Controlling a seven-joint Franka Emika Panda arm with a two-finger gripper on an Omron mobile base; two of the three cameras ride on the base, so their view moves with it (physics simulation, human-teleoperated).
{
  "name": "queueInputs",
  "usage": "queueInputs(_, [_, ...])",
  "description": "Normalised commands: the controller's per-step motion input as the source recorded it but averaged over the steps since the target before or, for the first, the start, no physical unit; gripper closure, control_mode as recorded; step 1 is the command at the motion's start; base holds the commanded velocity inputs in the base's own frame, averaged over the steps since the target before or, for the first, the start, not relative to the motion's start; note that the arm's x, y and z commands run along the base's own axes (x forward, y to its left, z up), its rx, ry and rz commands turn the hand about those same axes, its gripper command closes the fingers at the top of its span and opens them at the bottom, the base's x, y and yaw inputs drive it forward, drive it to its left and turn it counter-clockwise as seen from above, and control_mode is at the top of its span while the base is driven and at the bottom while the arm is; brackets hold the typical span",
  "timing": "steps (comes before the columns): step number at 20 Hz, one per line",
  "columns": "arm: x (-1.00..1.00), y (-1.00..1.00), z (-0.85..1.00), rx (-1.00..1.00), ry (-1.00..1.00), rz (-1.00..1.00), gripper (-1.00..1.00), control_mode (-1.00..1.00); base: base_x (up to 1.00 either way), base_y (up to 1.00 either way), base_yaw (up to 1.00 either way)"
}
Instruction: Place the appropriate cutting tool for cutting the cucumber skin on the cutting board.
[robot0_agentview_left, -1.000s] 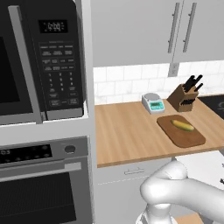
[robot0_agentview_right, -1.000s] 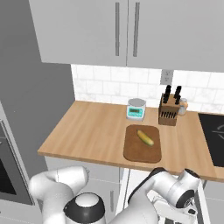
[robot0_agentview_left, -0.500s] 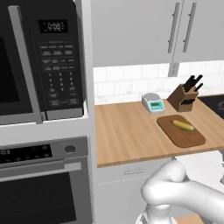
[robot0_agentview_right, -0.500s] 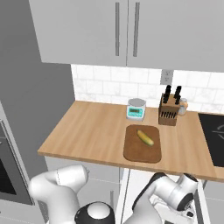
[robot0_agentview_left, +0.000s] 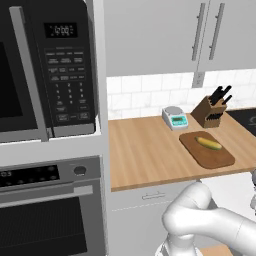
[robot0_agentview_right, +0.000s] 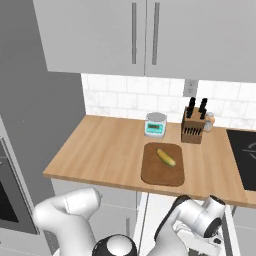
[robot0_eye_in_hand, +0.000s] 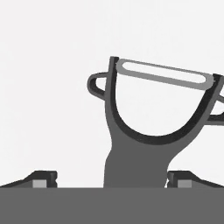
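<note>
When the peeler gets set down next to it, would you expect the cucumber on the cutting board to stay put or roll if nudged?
The cucumber is small with rounded ends, so it would probably roll sideways if bumped. It looks light, so even a slight touch might shift it. The cutting board lies flat, offering nothing to stop it.

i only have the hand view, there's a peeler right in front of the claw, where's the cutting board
Observer: The cutting board lies on the wooden countertop, near its front edge.
Operator: is the cucumber on it
Observer: Yes, the cucumber lies on the board's rear half.
Operator: anything close behind it
Observer: A knife block and a small kitchen scale stand by the tiled wall.
Operator: what does my peeler look like to you
Observer: A dark Y-shaped peeler rises between the claw tips, blade on top.
</note>
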Motion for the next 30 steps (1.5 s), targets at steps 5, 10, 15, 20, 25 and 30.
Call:
queueInputs(5, [0.2, 0.0, -0.27, 0.0, 0.0, 0.05, -1.0, -1.0, 0.0, 0.0, 0.0])
queueInputs(10, [0.01, 0.0, -0.2, 0.0, 0.0, 0.02, -1.0, -1.0, 0.0, 0.0, 0.0])
queueInputs(15, [0.0, 0.06, -0.24, 0.0, 0.0, 0.0, -1.0, -1.0, 0.0, 0.0, 0.0])
queueInputs(20, [0.0, 0.31, -0.4, -0.01, 0.0, 0.0, -1.0, -1.0, 0.0, 0.0, 0.0])
queueInputs(25, [0.0, 0.55, -0.69, -0.06, 0.0, 0.0, -1.0, -1.0, 0.0, 0.0, 0.0])
queueInputs(30, [-0.02, 0.49, -0.79, -0.05, 0.0, 0.0, 1.0, -1.0, 0.0, 0.0, 0.0])
